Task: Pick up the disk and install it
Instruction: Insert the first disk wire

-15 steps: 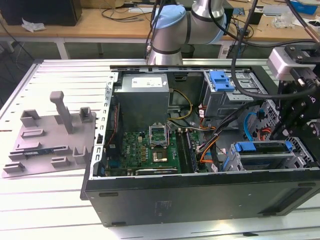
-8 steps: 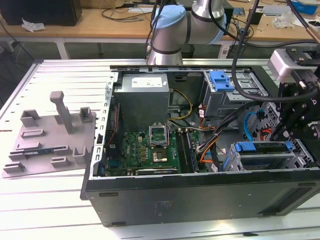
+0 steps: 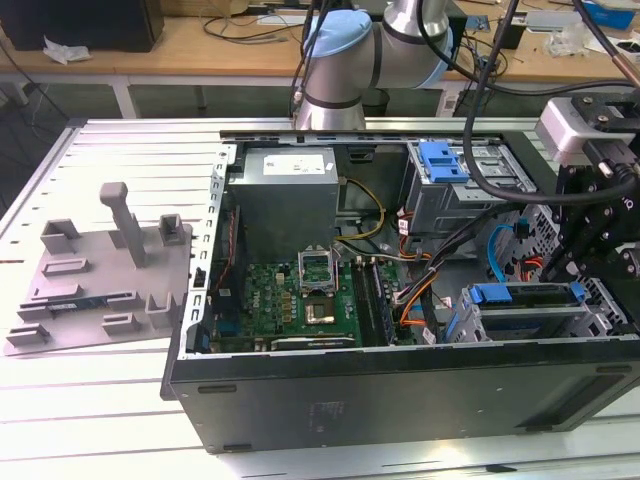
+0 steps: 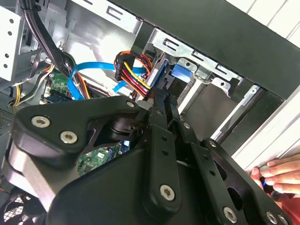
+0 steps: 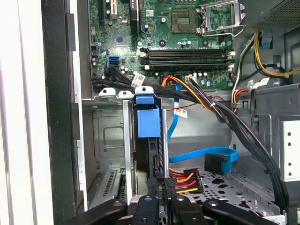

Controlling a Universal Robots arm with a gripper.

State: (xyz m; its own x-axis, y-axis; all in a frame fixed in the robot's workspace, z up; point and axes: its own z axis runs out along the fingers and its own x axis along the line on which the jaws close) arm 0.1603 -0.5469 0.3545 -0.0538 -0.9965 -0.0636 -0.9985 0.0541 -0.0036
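We see a black metal computer tower case [image 3: 400,395] lying on its side with the cover off. Inside it sit a green motherboard [image 3: 300,300], a grey box-shaped power supply [image 3: 290,195] and 2 grey metal drive cages.

The cage against the case's near wall [image 5: 105,136], at the exterior view's right, holds the disk [image 5: 149,123]. It is a flat silver hard drive in a blue plastic bracket, standing on edge in its slot. The other cage [image 3: 430,205] carries a square blue plastic tab [image 3: 445,160].

The black gripper [image 5: 164,200] is inside the case at the disk's near end, just beside a plug of red, orange and yellow wires [image 5: 185,180]. We cannot tell whether it is clamped on the drive or loose. A blue flat cable [image 5: 206,154] loops nearby.

The case rests on a white slatted metal table [image 3: 100,410]. A grey moulded plastic tray with 1 upright post [image 3: 110,260] lies on the table at the exterior view's left. A person's hand [image 4: 279,173] shows beyond the case's black wall. Behind the table stands a wooden bench [image 3: 200,50] strewn with cables.
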